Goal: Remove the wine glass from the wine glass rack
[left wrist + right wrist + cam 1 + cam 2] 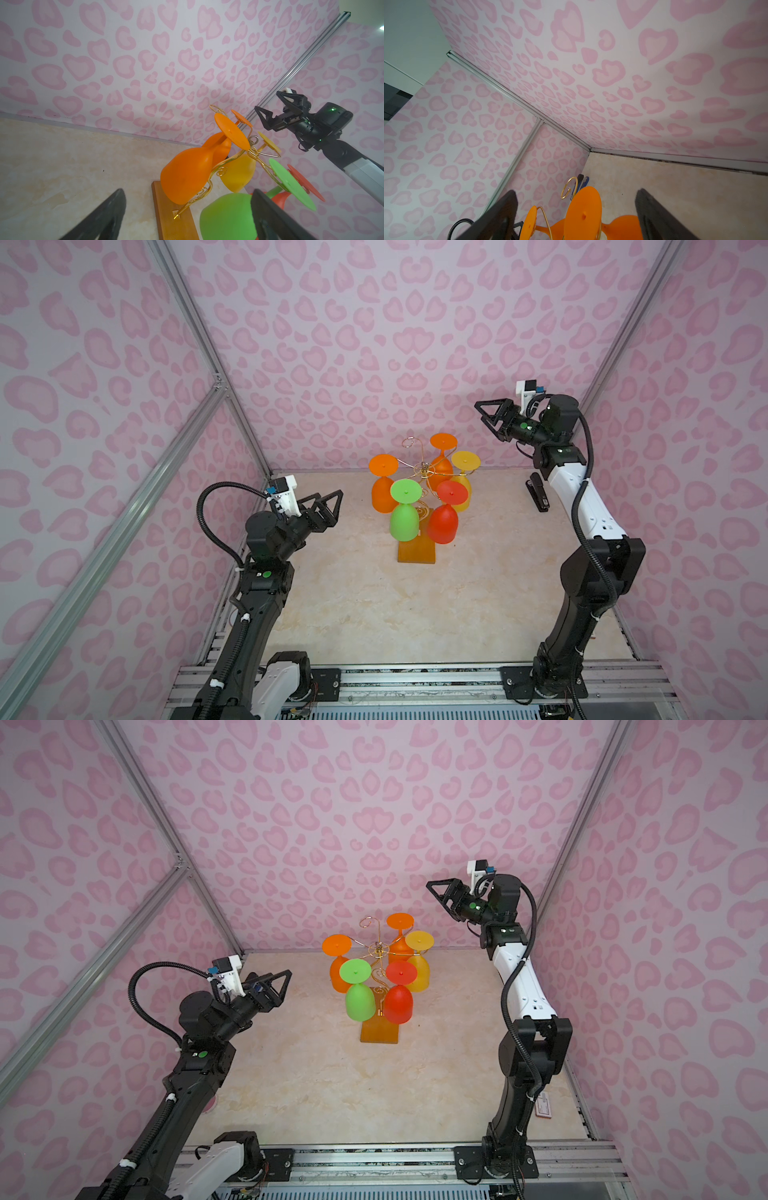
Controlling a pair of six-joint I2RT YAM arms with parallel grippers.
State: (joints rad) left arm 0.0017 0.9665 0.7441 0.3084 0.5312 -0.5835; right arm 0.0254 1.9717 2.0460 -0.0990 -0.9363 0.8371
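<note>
Since planted mid-back on the cream marbled bench (353, 614), within both arms' reach: thin gold wire wine glass rack (415, 553) on amber wooden base, five plastic wine glasses (444, 526) hung bowl-down by their feet. Left gripper (332, 510) near the green glass (404, 522), right gripper (482, 414) raised near the rear orange glass (443, 441), both spread wide, empty.
</note>
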